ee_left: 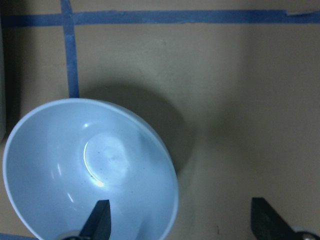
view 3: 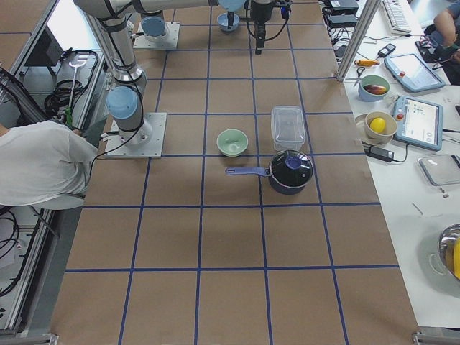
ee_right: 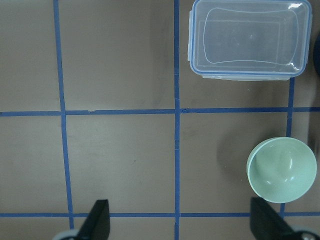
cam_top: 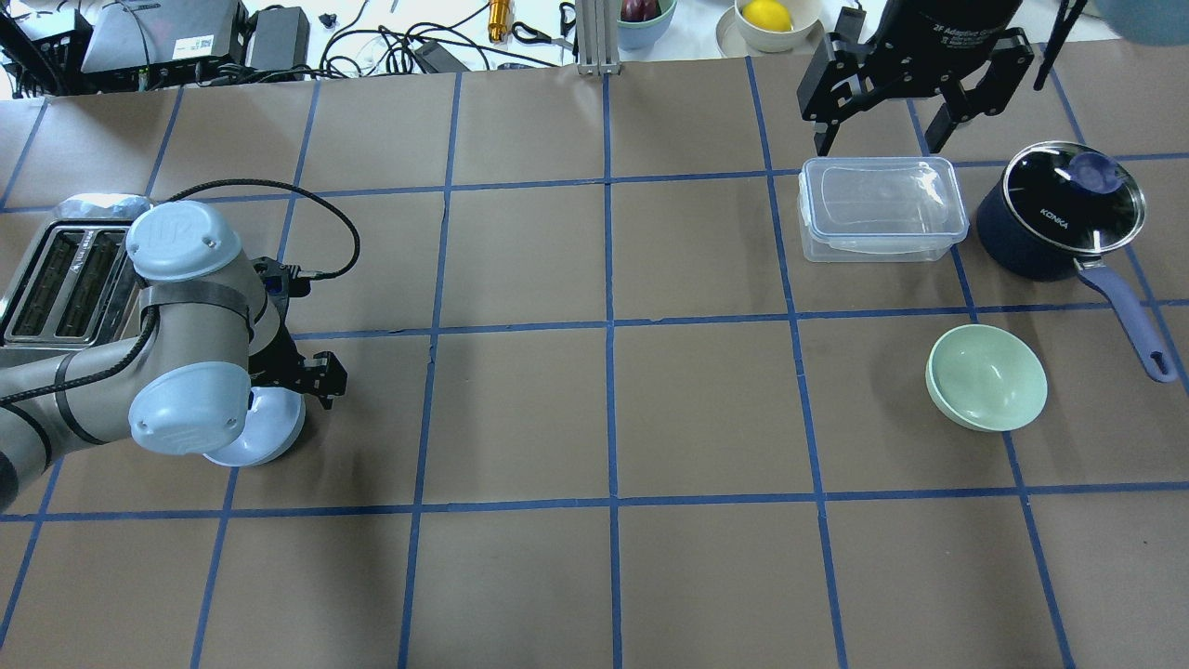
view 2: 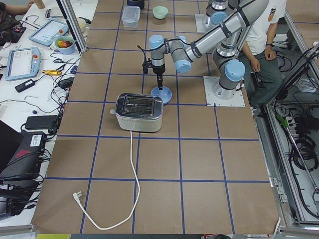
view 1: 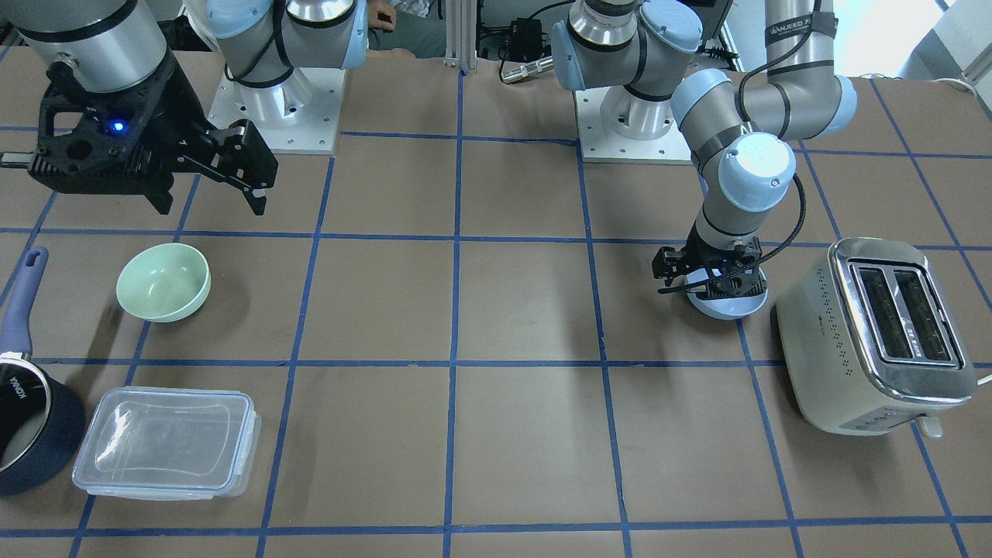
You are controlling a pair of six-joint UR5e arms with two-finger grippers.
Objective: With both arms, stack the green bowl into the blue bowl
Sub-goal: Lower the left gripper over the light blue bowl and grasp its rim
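The pale blue bowl (view 1: 728,310) stands upright on the table beside the toaster; it also shows in the overhead view (cam_top: 271,429). My left gripper (ee_left: 180,227) is open and low over the blue bowl (ee_left: 90,170). One finger (ee_left: 99,220) is above the bowl and the other is outside its rim. The mint-green bowl (cam_top: 986,377) stands upright and alone on the other side of the table; it also shows in the right wrist view (ee_right: 282,170). My right gripper (cam_top: 878,139) is open and empty, high above the table, well away from the green bowl (view 1: 163,282).
A cream toaster (view 1: 876,333) stands close beside the blue bowl. A clear lidded container (cam_top: 878,209) and a navy saucepan (cam_top: 1059,218) with a long handle lie just beyond the green bowl. Cables and small bowls lie along the far table edge.
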